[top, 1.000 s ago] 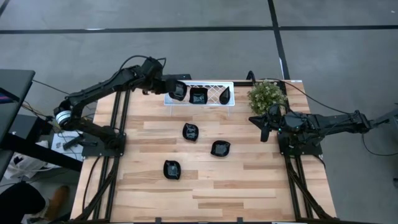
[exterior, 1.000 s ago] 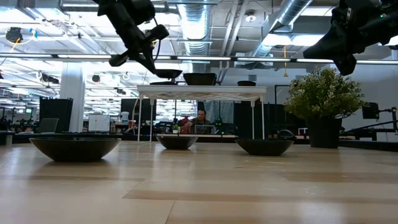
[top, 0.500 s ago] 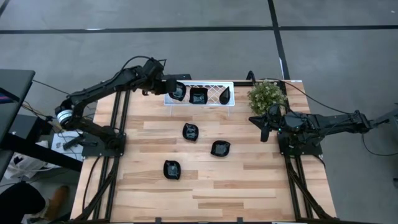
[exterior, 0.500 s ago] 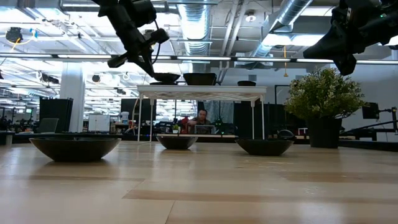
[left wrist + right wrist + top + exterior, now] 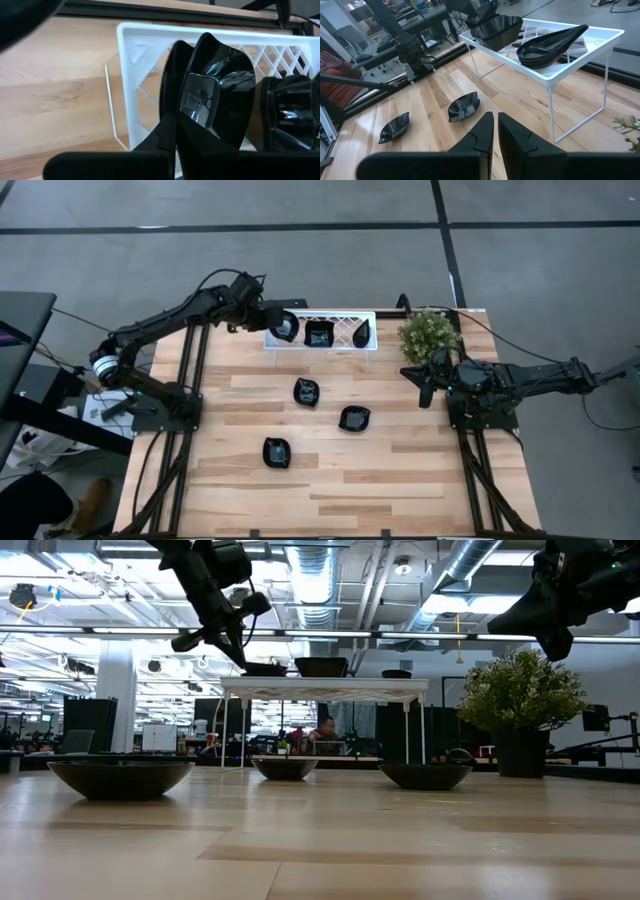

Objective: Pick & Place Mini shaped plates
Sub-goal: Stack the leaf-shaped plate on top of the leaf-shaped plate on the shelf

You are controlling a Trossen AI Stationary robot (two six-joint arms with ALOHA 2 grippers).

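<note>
three black plates [image 5: 303,392] wait on the bare wood nearest me. beyond them, my left gripper [image 5: 278,323], clamped on a glossy plate [image 5: 215,92], has edged it lower over the white tray [image 5: 340,345] above one already racked, beside two more stacks; release looks close. my right gripper [image 5: 426,383] idles nearly closed, empty, by the plant [image 5: 428,332].
</note>
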